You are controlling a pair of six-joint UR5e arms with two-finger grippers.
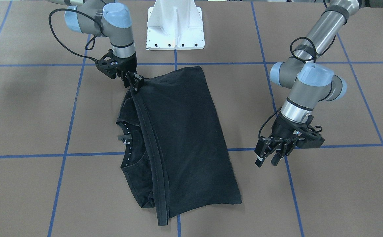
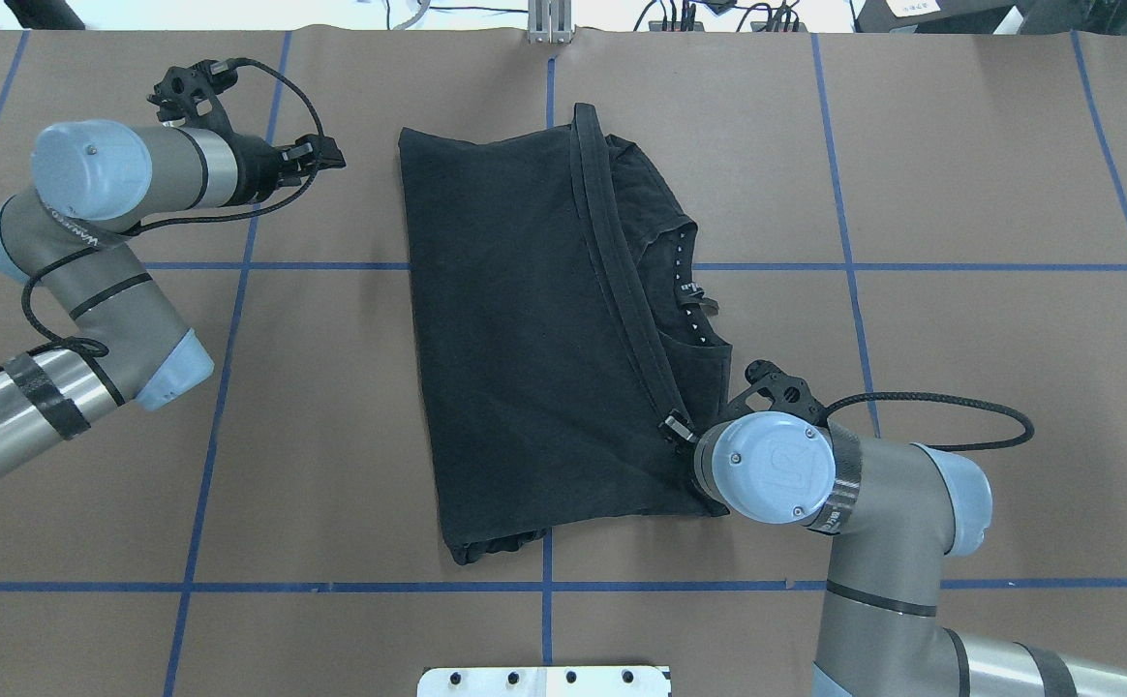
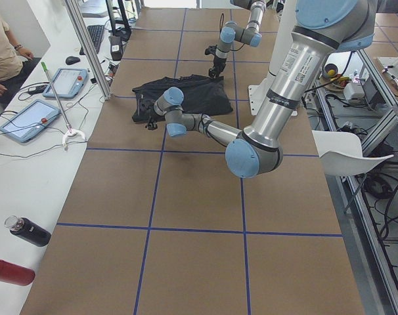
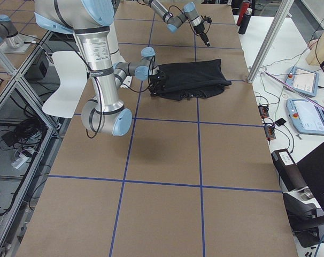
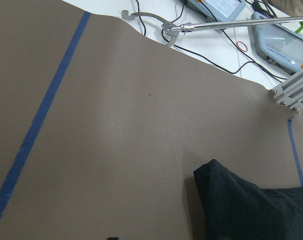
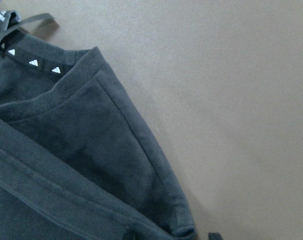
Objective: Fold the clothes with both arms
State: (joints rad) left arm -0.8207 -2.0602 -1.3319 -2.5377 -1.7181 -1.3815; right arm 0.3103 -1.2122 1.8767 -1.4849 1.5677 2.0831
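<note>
The black T-shirt (image 1: 185, 131) (image 2: 515, 339) lies folded on the brown table, plain side up. Its hem band runs diagonally across it, and the collar with white triangle marks (image 6: 34, 62) shows beside the fold. My right gripper (image 1: 135, 84) (image 2: 677, 426) is part open at the hem's corner at the shirt's edge nearest the robot base, not yet holding it. My left gripper (image 1: 268, 161) (image 2: 326, 155) hangs open above bare table, well off the shirt's other side, with nothing between its fingers. The left wrist view catches only a corner of the shirt (image 5: 251, 210).
The white pedestal base (image 1: 175, 29) stands at the table's robot side. Blue tape lines (image 2: 234, 265) grid the brown surface. Beyond the far edge are tablets (image 3: 28, 118), cables, bottles (image 3: 28, 231), an aluminium post (image 3: 87, 46) and a seated person (image 3: 2, 52).
</note>
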